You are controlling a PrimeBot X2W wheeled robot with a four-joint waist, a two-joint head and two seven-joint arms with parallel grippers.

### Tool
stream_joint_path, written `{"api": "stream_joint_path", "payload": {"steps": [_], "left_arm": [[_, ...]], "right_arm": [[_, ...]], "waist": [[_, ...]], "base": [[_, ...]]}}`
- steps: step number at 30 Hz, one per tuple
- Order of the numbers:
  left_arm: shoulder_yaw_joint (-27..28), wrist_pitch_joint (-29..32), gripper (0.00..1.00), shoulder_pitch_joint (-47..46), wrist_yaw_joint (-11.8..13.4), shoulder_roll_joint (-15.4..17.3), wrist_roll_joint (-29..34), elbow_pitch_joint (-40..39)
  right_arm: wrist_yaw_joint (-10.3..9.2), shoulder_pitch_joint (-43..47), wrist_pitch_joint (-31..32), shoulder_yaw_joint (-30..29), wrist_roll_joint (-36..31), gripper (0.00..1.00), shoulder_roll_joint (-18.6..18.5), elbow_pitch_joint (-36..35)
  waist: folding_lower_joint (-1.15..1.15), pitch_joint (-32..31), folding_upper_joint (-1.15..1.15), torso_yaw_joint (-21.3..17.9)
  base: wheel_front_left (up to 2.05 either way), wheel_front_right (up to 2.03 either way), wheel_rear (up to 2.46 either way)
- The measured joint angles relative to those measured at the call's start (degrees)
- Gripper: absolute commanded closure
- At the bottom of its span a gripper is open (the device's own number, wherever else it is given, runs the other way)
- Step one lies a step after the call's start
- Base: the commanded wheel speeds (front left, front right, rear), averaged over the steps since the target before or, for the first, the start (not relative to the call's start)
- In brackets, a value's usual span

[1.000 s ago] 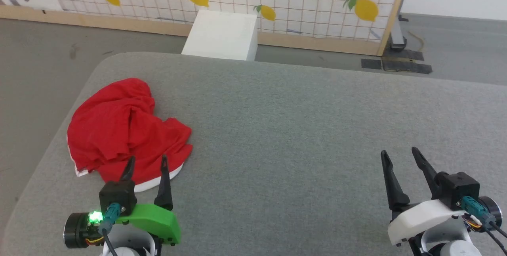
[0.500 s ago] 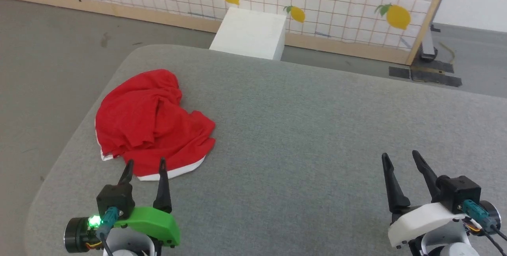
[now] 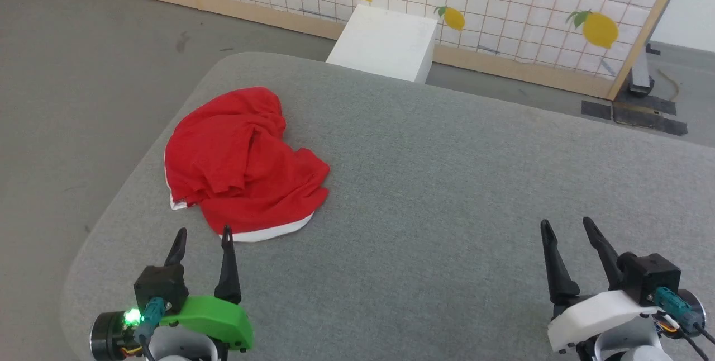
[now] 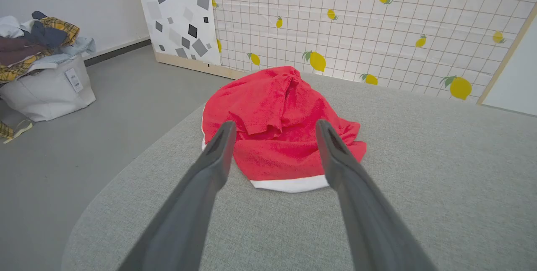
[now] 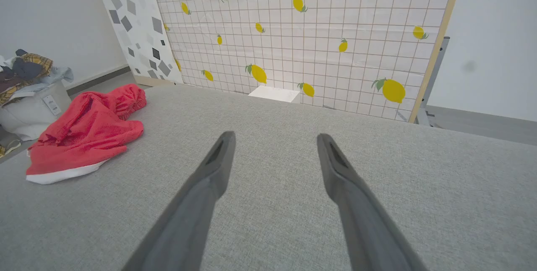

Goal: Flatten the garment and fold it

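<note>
The garment [image 3: 240,157] is a bright red heap with a white trimmed edge, crumpled near the left rim of the grey table [image 3: 447,182]. It also lies ahead in the left wrist view [image 4: 277,128] and at the far left in the right wrist view [image 5: 84,132]. No lettering shows on it. My left gripper [image 3: 202,233] stands open just short of the garment's near white edge, with nothing between its fingers [image 4: 209,166]. My right gripper [image 3: 566,225] is open over bare table at the lower right, far from the garment.
A white box [image 3: 385,42] stands on the floor beyond the table's far edge, in front of a lemon-patterned screen [image 3: 503,9]. A grey bin of clothes [image 4: 42,78] sits on the floor to the left. The table's rounded left corner is close to the garment.
The head camera has turned left, so the whole picture shifted right. The garment stays where it was, but both open grippers have moved a little.
</note>
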Motion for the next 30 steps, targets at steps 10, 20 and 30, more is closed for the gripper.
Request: {"api": "stream_joint_path", "payload": {"steps": [10,20,30], "left_arm": [[-0.08,-1.31,0.00,0.41,0.59,0.00,-0.92,0.89],[-0.08,-2.49,0.00,0.68,0.85,-0.01,-1.38,1.45],[0.14,-3.74,0.00,0.70,1.37,-0.01,-2.43,1.38]], "right_arm": [[0.00,0.83,-0.90,-0.32,0.89,0.00,0.00,1.08],[0.00,0.98,-1.83,-0.92,1.53,0.00,0.00,1.87],[0.00,1.03,-2.47,-1.37,1.63,0.00,0.01,2.10]], "waist": [[0.00,0.27,0.00,2.49],[0.00,0.46,0.00,4.75],[0.00,0.90,0.00,6.72]], "base": [[0.00,0.00,0.00],[0.00,0.00,0.00],[0.00,0.00,0.00]]}}
